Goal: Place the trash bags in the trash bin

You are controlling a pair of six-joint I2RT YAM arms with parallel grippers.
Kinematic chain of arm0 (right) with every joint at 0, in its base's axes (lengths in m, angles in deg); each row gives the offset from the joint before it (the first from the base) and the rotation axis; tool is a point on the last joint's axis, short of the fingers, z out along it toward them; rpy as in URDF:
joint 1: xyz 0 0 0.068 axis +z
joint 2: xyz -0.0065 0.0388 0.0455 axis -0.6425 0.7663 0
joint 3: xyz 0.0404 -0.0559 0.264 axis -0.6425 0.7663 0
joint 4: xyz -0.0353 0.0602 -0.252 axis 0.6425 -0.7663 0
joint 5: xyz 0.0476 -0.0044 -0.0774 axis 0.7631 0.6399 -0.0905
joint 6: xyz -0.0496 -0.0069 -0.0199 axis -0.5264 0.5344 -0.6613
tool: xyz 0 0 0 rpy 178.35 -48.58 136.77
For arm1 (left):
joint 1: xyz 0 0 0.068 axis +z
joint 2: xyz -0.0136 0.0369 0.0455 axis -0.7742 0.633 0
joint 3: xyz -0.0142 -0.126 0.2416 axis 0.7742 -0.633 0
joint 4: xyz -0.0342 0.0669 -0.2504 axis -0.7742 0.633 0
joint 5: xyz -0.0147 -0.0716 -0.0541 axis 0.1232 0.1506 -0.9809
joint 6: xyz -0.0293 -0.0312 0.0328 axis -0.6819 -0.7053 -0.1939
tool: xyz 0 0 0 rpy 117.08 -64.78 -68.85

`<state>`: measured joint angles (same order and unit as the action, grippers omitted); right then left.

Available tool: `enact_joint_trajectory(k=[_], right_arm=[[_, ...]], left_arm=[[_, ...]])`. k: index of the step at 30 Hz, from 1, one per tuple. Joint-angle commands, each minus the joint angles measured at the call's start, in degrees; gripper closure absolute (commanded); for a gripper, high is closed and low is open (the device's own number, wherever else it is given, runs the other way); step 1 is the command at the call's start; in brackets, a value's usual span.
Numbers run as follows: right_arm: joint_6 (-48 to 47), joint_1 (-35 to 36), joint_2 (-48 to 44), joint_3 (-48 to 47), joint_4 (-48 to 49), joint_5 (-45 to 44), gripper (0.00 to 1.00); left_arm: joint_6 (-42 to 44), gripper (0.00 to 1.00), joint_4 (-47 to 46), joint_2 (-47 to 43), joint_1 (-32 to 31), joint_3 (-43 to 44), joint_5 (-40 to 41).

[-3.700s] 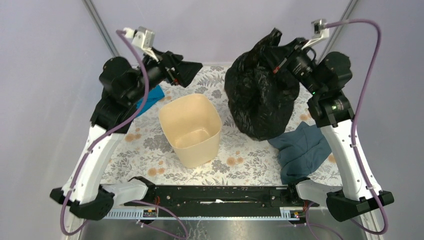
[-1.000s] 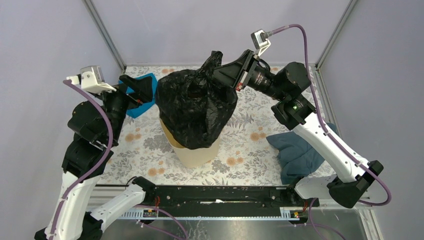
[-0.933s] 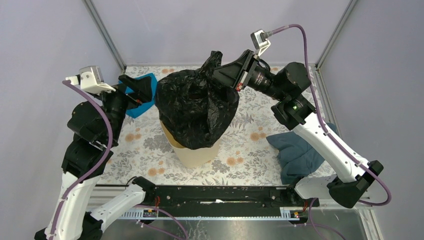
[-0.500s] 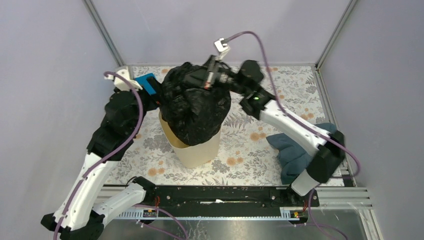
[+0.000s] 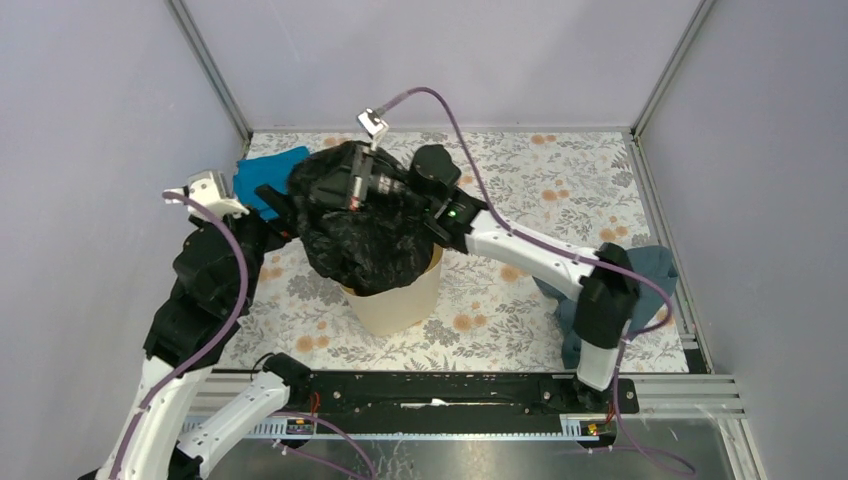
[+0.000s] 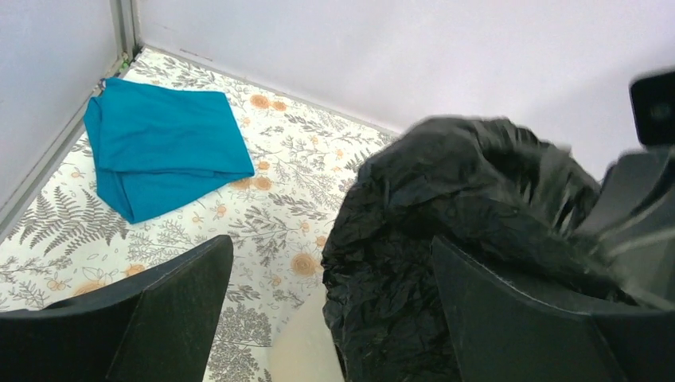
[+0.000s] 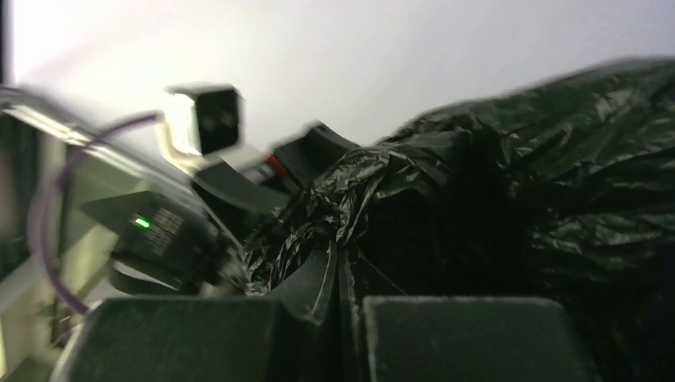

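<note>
The glossy black trash bag (image 5: 365, 235) bulges out of the top of the beige trash bin (image 5: 400, 300), its lower part inside the rim. My right gripper (image 5: 335, 187) lies on top of the bag, shut on a gathered fold of it (image 7: 338, 239). My left gripper (image 5: 285, 205) is open at the bag's left side; in its wrist view the bag (image 6: 462, 239) fills the right part of the space between the fingers (image 6: 167, 310), with a strip of the bin's wall (image 6: 306, 350) below.
A bright blue cloth (image 5: 262, 178) lies at the back left, also in the left wrist view (image 6: 163, 151). A dark blue-grey cloth (image 5: 600, 300) lies at the right front under the right arm. Cage posts and walls enclose the floral table (image 5: 520, 180).
The right gripper carried the bag from the right side over the bin and lowered it in, then pushed left and down. The left gripper moved left, toward the front and down.
</note>
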<state>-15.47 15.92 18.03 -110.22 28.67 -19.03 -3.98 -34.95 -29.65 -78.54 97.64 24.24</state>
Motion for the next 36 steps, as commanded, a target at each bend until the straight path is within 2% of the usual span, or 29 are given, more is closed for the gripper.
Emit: enact_joint_trajectory(k=[1,6,9,11,14,18,21,26,29,32,36], right_arm=[[-13.5,-2.58,-12.23,12.65,-8.26,-6.83,1.0],[-17.97,-6.72,-21.38,26.1,-12.9,-12.76,1.0],[-23.29,-6.82,-23.08,24.82,-18.12,-9.7,1.0],[-24.44,-6.81,-22.99,22.07,-20.36,-6.74,1.0],[-25.56,-6.83,-22.07,17.52,-22.44,-2.93,1.0],[-27.15,-6.83,-22.19,13.37,-23.11,0.32,1.0],[-28.16,-6.8,-23.9,13.41,-22.22,2.15,1.0],[-29.48,-6.82,-25.77,15.41,-18.33,7.31,1.0],[-27.48,-6.85,-25.88,16.0,-14.4,10.52,1.0],[-21.85,-6.67,-24.27,15.27,-7.96,14.34,1.0],[-17.57,-5.58,-23.03,15.33,-1.06,18.17,1.0]], left_arm=[[-0.2,0.01,-4.99,4.01,-0.13,-1.28,-2.9],[-0.2,0.01,-10.12,8.23,-0.11,-2.77,-13.8],[1.33,0.01,-12.59,9.99,-0.13,-2.35,-22.31],[2.49,0.01,-12.38,10.17,-0.13,-1.27,-23.98],[4.31,0.01,-10.51,8.75,-0.09,1.21,-20.13],[6.05,0.01,-5.65,7.26,-0.05,7.2,-6.94],[9.73,0.01,-5.59,7.0,-0.14,10.36,1.1],[12.13,0.01,-10.86,12.19,-0.06,12.51,3.88],[11.45,0.01,-13.2,18.98,0.66,17.21,-6.01],[8.54,0.01,-11.37,29.93,3.73,28.33,-22.46],[4.21,0.01,-11.79,40.1,7.82,37.42,-43.05]])
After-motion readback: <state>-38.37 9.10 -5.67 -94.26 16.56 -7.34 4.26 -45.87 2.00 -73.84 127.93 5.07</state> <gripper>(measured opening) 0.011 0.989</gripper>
